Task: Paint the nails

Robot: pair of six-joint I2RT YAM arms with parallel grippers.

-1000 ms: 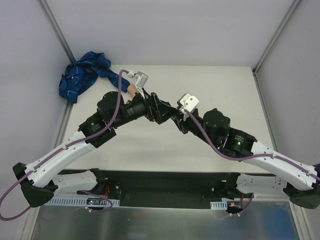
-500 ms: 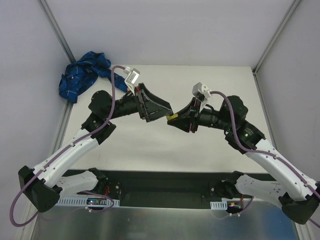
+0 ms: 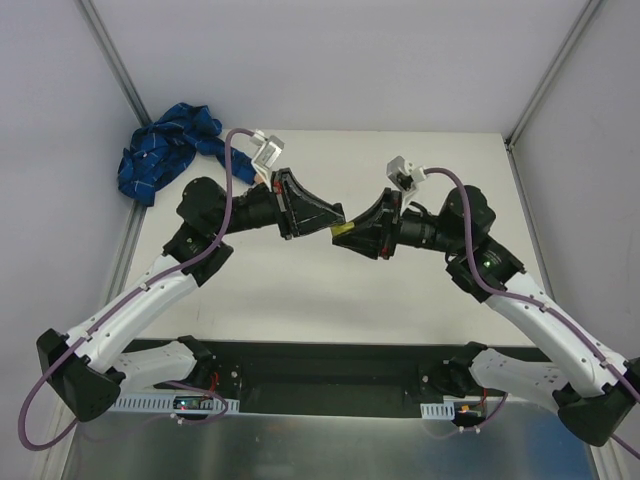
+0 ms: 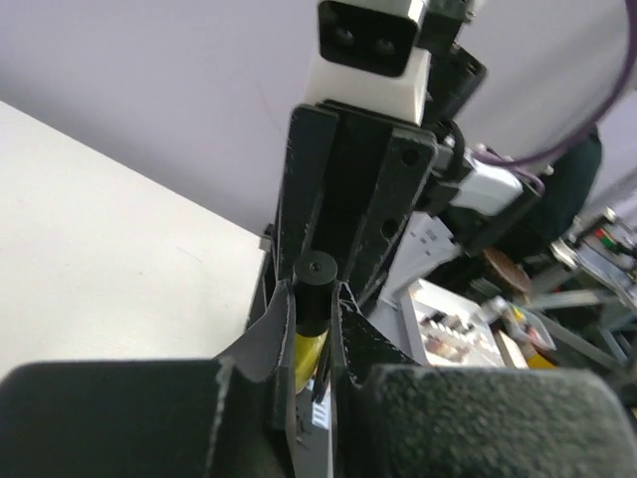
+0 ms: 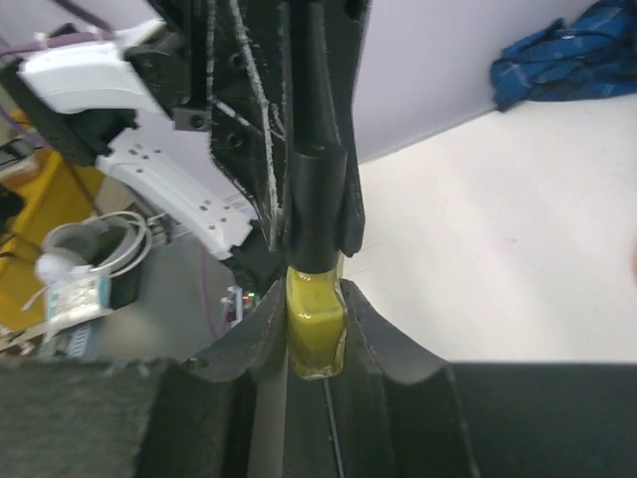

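Far left, back corner of the desk (image 3: 300,290): the blue plaid sleeve (image 3: 165,150) lies crumpled, one end trailing toward the middle and slipping under the left arm (image 3: 150,295). The mannequin hand sits somewhere under that wrist, so the nails are hidden from above and neither wrist view shows them.

Along the left arm now. It reaches up and inward, forearm raised off the desk, a purple cable (image 3: 232,185) looping over it. At its tip the left claw (image 4: 313,314) is clamped. In its own camera the two fingers press in on either side of a slim black cap (image 5: 318,199), with a strip of yellow showing just below.

Dead centre, above the desk, the two claws meet tip to tip. Between them is the small yellow bottle (image 5: 317,324), held in the air and touching nothing but the fingers.

On to the right claw (image 5: 317,309), closed as well. Its wrist view shows both curved fingers squeezing the glossy yellow body of the bottle, the black cap running straight out from it into the opposing claw.

Behind it the right arm (image 3: 540,310) bends back toward the near right edge, mirroring the left. The sleeve shows again at the top right of the right wrist view, well apart from the bottle.
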